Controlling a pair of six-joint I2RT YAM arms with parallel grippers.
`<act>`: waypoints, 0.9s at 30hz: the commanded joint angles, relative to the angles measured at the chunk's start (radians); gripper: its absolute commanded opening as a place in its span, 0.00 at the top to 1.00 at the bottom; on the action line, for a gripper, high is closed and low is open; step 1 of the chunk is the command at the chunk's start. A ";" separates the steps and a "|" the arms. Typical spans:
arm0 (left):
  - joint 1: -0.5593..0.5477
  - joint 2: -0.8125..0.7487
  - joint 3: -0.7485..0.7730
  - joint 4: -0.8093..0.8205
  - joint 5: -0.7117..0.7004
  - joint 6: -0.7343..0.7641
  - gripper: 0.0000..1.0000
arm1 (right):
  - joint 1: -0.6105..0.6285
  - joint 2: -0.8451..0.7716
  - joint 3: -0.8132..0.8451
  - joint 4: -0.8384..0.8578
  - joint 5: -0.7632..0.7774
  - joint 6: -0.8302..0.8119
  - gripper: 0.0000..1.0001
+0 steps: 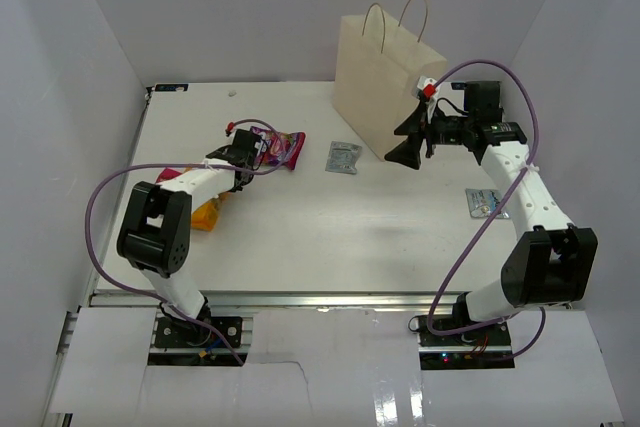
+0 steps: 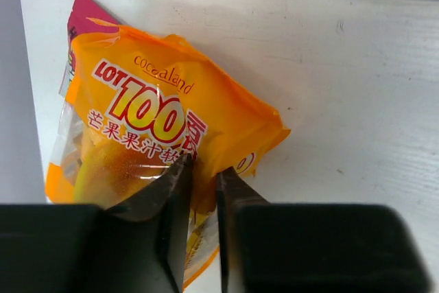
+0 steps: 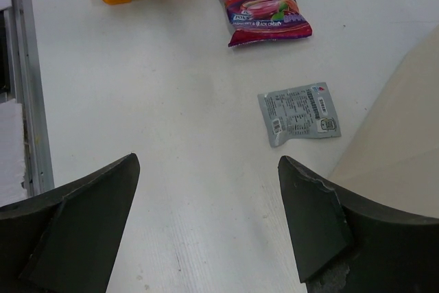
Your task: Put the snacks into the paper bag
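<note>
Left claw pinching the orange packet, bag standing at the far side of the desk

The left claw (image 2: 202, 169) has its jaws nearly together on a ridge of the orange packet (image 2: 158, 121), which lies on the desk (image 2: 343, 101) near its left edge. The right claw (image 3: 206, 162) hangs wide apart with nothing in it, just beside the paper bag (image 1: 385, 72). That packet looks light, soft and crinkly, probably slick foil, so a bunched fold or the sealed edge seems a better place to grab than the flat face. The left wrist view shows the pinch up close, but from the top the arm covers most of it, so it's hard to say how firm the hold is. The right wrist view shows the purple packet (image 3: 267, 5) and silver sachet (image 3: 300, 111) flat on the desk, and only the top view shows another small packet (image 1: 487, 203) by the right arm.
</note>
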 commanded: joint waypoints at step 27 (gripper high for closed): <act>0.002 -0.370 0.192 0.170 1.044 -0.213 1.00 | 0.347 0.065 0.057 0.182 -0.046 -0.132 0.06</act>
